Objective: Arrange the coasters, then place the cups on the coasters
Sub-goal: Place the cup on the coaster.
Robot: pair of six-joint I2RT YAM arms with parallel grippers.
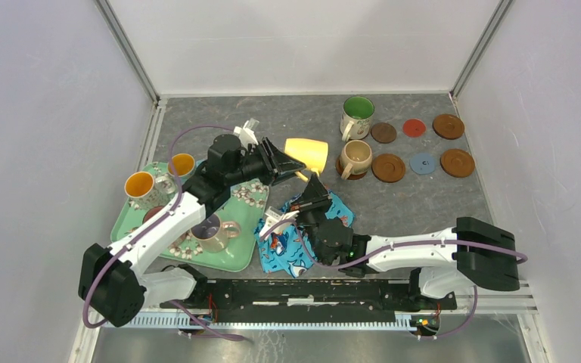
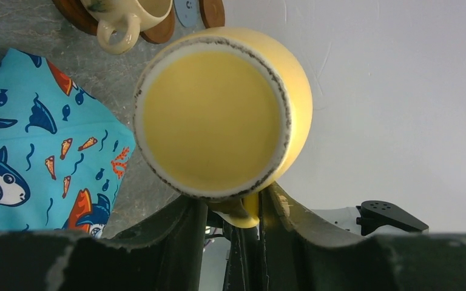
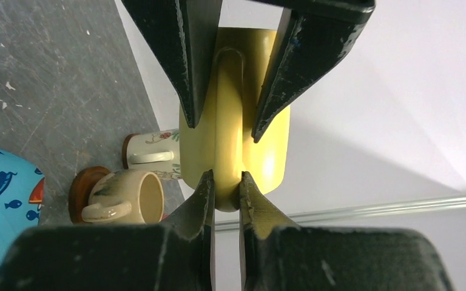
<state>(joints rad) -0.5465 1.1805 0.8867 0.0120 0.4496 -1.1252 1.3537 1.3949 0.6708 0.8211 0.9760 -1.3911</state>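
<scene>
We see the yellow cup [image 1: 308,154] off the table, tipped on its side in the air just beyond the cloth [image 1: 293,253], with both grippers at it. The right gripper [image 1: 315,180] reaches from over the cloth and is clamped on the low end of the handle [image 3: 230,115]. Its fingertips [image 3: 201,197] pinch it with only a slit between them. The left gripper [image 1: 287,162] reaches in from left of the cloth. Its fingers [image 3: 185,54] stand apart, one on each side of the handle, and we cannot tell if they touch it. The left wrist view looks straight at the cup's underside. Well right of and beyond the cloth lie six bare coasters [image 1: 388,167] in two rows: four brown, one red coaster [image 1: 414,128], one blue-grey coaster [image 1: 423,162]. On their cloth side the beige cup [image 1: 358,157] sits on a brown coaster, with the green-lined cup [image 1: 357,115] upright behind it. Just left of the cloth, the tray [image 1: 130,218] holds two orange-lined cups [image 1: 140,185] and a lilac-lined cup [image 1: 209,229].
</scene>
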